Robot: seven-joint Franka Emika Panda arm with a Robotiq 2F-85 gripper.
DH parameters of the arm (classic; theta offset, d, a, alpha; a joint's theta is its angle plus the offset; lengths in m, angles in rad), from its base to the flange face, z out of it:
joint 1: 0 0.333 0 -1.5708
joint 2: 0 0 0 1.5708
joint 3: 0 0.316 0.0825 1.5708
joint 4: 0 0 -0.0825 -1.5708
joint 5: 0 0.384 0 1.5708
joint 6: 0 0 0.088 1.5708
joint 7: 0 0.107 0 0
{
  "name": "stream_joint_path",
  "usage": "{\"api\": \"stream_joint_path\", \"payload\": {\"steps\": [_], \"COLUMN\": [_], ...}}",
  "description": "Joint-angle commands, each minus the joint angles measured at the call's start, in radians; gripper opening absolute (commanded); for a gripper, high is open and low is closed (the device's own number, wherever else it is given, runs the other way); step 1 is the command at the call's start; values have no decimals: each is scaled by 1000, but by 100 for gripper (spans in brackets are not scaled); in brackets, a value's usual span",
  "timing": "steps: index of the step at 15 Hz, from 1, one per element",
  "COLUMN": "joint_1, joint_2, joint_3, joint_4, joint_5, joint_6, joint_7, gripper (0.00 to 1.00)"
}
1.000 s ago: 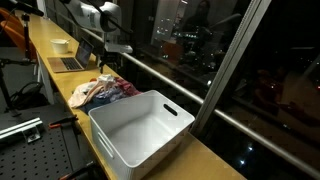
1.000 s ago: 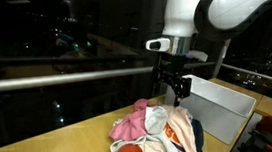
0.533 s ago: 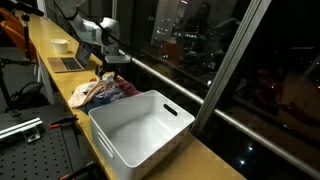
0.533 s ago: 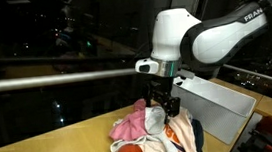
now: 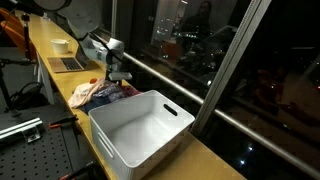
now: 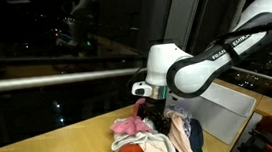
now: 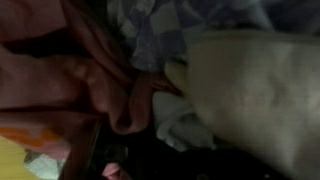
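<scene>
A pile of clothes lies on the wooden table (image 5: 60,85) in both exterior views (image 5: 98,93) (image 6: 152,140): pink, white, orange and cream pieces. My gripper (image 5: 118,80) (image 6: 157,119) is lowered into the top of the pile, its fingers sunk among the cloth. The wrist view is blurred and very close: a pink cloth (image 7: 90,80), a cream cloth (image 7: 250,80) and a blue checked cloth (image 7: 170,25) fill it. The fingertips are hidden, so I cannot tell whether they are open or shut.
A white plastic bin (image 5: 150,145) (image 6: 229,102) stands right beside the pile, empty. A laptop (image 5: 70,63) and a white bowl (image 5: 61,45) sit further along the table. Dark windows with a rail (image 6: 46,81) run along the table's far side.
My arm has come down from above the pile until the gripper is pressed into the clothes. The pile and bin have not moved.
</scene>
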Motion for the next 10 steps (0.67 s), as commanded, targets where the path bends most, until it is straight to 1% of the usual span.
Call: {"api": "stream_joint_path", "payload": {"steps": [1, 3, 5, 6, 7, 8, 9, 10], "joint_1": [-81, -113, -136, -145, -149, -149, -148, -149], "joint_2": [-27, -87, -158, -204, -240, -278, -315, -355], "joint_3": [29, 35, 34, 33, 34, 31, 30, 32], "joint_4": [-64, -145, -247, -313, -361, -414, -465, -520], "joint_5": [58, 84, 91, 90, 88, 81, 77, 77], "joint_6": [61, 105, 167, 207, 236, 267, 295, 322], "joint_7": [-44, -39, -28, -21, -16, -7, -1, 4], "gripper": [50, 35, 23, 14, 8, 3, 6, 4]}}
